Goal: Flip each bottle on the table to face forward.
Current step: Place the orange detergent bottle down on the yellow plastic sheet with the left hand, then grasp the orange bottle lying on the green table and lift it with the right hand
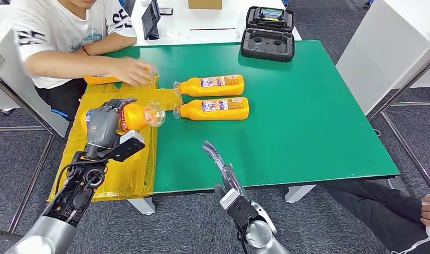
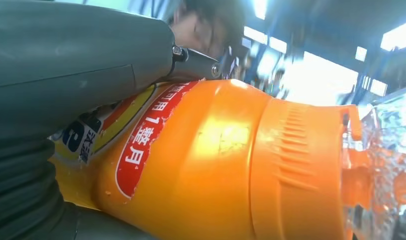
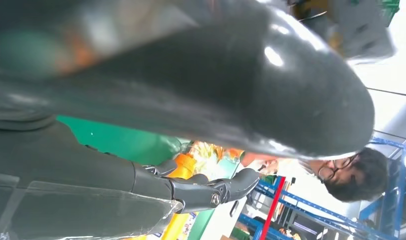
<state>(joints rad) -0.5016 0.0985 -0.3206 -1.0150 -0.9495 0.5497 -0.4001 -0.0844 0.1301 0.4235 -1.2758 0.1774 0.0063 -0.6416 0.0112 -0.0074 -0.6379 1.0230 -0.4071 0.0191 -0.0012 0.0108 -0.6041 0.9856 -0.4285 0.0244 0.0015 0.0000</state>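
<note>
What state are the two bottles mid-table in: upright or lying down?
Lying down. Both bottles rest on their sides on the green table, caps pointing toward the yellow sheet.

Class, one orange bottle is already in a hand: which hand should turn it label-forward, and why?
Left. The left hand already grips the orange bottle over the yellow mat; the right hand hovers empty, away from it.

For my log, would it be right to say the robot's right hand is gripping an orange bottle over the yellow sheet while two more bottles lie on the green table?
Not quite: the left hand grips the orange bottle, as the head view shows. The right hand holds nothing.
</note>
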